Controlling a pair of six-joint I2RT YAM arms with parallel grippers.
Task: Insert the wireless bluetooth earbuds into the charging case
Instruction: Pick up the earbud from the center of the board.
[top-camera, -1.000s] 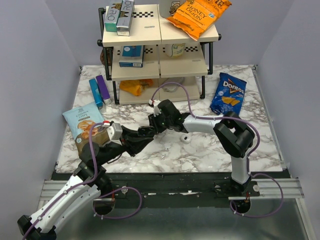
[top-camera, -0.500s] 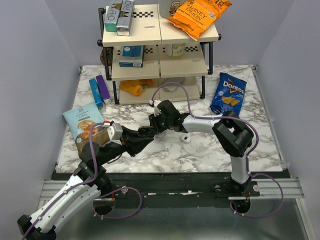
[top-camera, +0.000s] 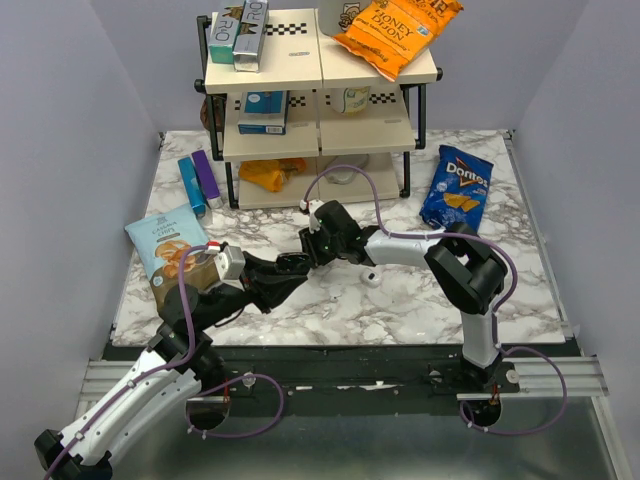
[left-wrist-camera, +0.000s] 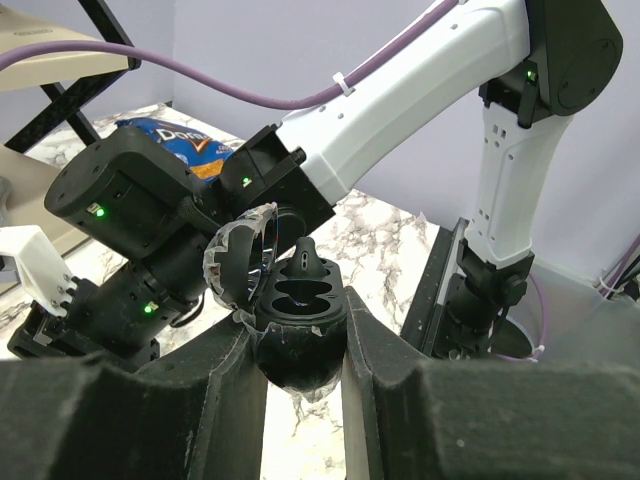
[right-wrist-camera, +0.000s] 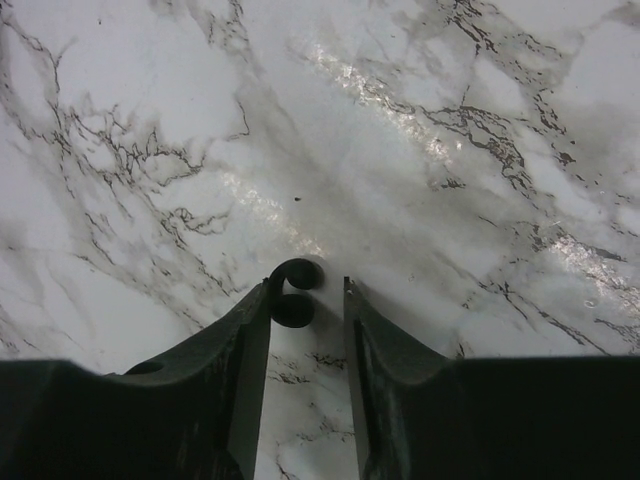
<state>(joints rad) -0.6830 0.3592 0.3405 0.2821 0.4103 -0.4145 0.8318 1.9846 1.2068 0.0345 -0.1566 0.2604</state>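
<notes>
— Left jaws?
— Clamped on the charging case (left-wrist-camera: 297, 340), which looks dark here. Its lid is flipped open and one earbud (left-wrist-camera: 303, 262) stands inside.
— Right jaws?
— Slightly apart over the marble bench (right-wrist-camera: 450, 150). The second earbud (right-wrist-camera: 293, 293) touches one finger and is clear of the other.

Top view: left gripper (top-camera: 289, 269) & right gripper (top-camera: 305, 257) tips overlap; what's btwn them too small to tell. Left wrist: charging case (left-wrist-camera: 298, 335) underside hidden btwn fingers (left-wrist-camera: 222, 400), which are cut off at 6 o'clock. Right wrist: black piece (right-wrist-camera: 294, 296) partly behind 9 o'clock finger, can't ID.
</notes>
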